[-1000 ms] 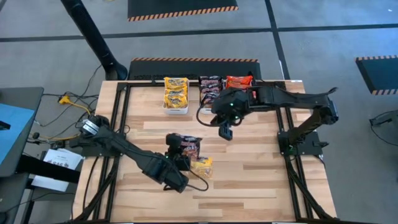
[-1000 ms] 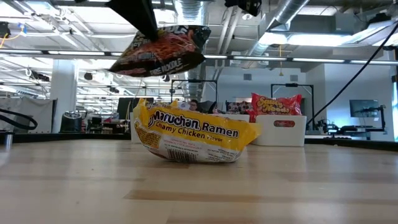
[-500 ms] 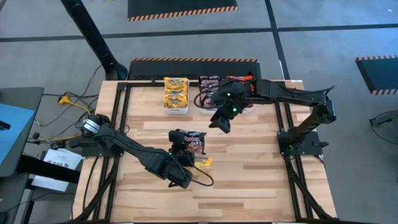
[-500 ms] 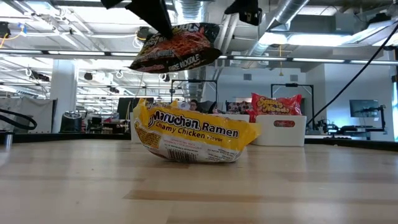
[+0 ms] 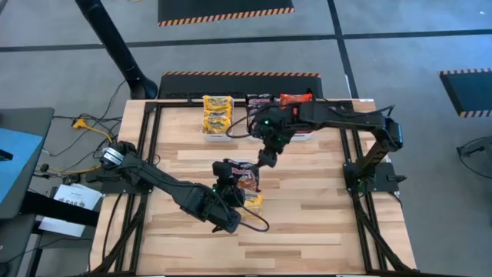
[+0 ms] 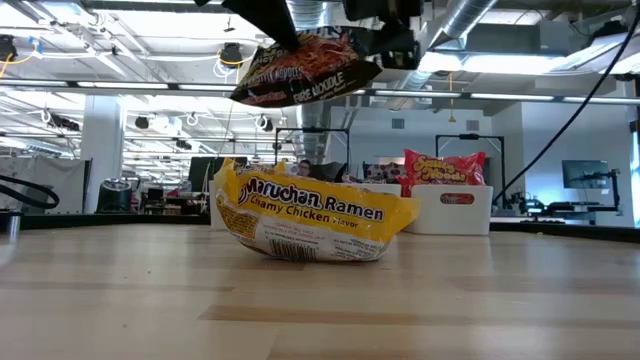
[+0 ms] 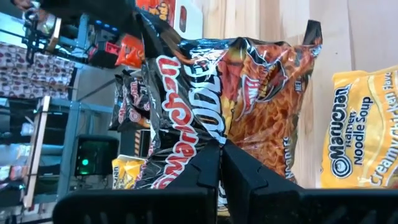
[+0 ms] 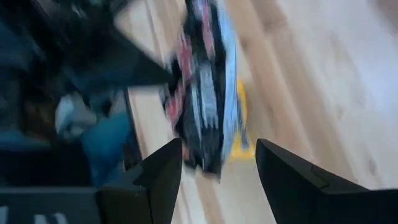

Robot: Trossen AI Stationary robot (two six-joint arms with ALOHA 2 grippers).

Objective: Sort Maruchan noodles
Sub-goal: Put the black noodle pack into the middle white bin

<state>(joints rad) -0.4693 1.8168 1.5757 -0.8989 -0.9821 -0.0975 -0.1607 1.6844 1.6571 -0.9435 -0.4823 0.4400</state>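
Your table (image 5: 307, 223) carries three white bins (image 5: 217, 135) along its far edge, holding yellow, dark and red packets, and the middle of the top is where trouble could start. Your left gripper (image 5: 231, 171) is clenched on one edge of the dark packet (image 5: 244, 177), holding it up in the air above the table's middle, directly over the yellow packet (image 6: 312, 222) that lies flat on the wood. Your right gripper (image 8: 217, 163) comes in from the far-edge side with its fingers spread wide, and the dark packet stands just ahead of them without being pinched.

The main risk, as I judge it, is the handover: if the left lets go before the right has closed, the dark packet drops onto the yellow one below and both may slide. The film is crinkly and slick, so a shallow bite on the free edge could slip out on the way to the bins. Closing too near the left gripper's fingertips (image 7: 214, 163) could knock the two grippers together. A hard squeeze may crack the noodles inside.
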